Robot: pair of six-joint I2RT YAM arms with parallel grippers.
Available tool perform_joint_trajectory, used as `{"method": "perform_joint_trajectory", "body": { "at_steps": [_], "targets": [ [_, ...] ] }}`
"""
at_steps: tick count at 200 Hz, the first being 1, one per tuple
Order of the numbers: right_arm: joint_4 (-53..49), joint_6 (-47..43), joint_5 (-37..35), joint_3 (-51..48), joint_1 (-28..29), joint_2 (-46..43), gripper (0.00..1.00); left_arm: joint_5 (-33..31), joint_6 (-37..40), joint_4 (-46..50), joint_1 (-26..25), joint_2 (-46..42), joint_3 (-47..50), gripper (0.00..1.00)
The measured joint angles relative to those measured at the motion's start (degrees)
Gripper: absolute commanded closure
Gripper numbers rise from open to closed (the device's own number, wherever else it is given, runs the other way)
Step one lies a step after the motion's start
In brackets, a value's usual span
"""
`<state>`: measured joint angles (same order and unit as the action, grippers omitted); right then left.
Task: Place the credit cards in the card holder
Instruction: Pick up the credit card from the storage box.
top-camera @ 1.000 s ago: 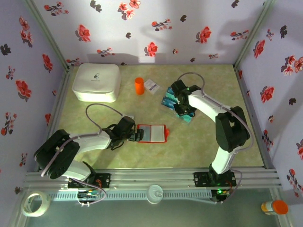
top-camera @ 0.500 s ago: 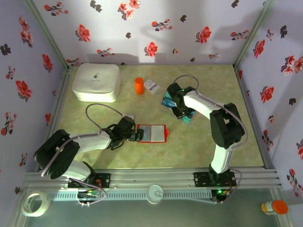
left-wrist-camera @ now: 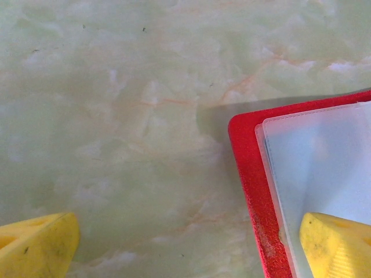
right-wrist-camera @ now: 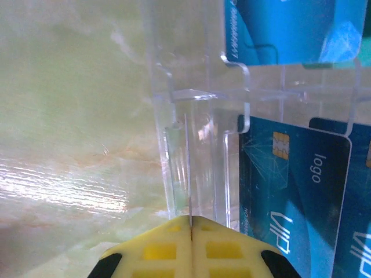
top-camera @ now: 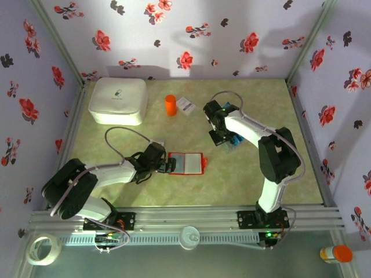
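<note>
Nearest, the left claw point(top-camera: 168, 164) gapes wide astride the left edge of the open red card holder point(top-camera: 186, 163), gripping nothing. Beyond the card holder, to its right, the right claw point(right-wrist-camera: 190, 221) is pinched shut at a clear rack point(right-wrist-camera: 191, 98). The blue credit cards point(right-wrist-camera: 293, 191) stand just beside its tips. It grips one. That arm is the farther.
</note>
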<state>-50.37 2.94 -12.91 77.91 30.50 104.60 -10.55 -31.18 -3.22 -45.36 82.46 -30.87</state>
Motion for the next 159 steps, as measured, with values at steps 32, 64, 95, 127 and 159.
{"method": "perform_joint_trajectory", "body": {
  "at_steps": [32,64,95,127,159],
  "targets": [
    [-0.98,-0.5,0.0,1.79,0.68,-1.42,1.0,0.0,0.0,0.0,0.0,0.0,0.0,0.01],
    [-2.08,-0.35,0.37,2.95,2.21,-3.74,1.0,0.0,0.0,0.0,0.0,0.0,0.0,0.01],
    [-1.75,1.9,4.13,3.02,3.91,-7.96,1.0,0.0,0.0,-0.02,0.0,0.0,0.0,0.01],
    [3.78,7.96,11.61,-0.11,5.99,-12.66,1.0,0.0,0.0,0.0,0.0,-0.02,0.0,0.01],
    [12.96,16.44,20.68,-7.76,7.85,-14.32,1.0,-0.02,0.0,0.02,0.0,-0.07,0.02,0.01]
  ]
}}
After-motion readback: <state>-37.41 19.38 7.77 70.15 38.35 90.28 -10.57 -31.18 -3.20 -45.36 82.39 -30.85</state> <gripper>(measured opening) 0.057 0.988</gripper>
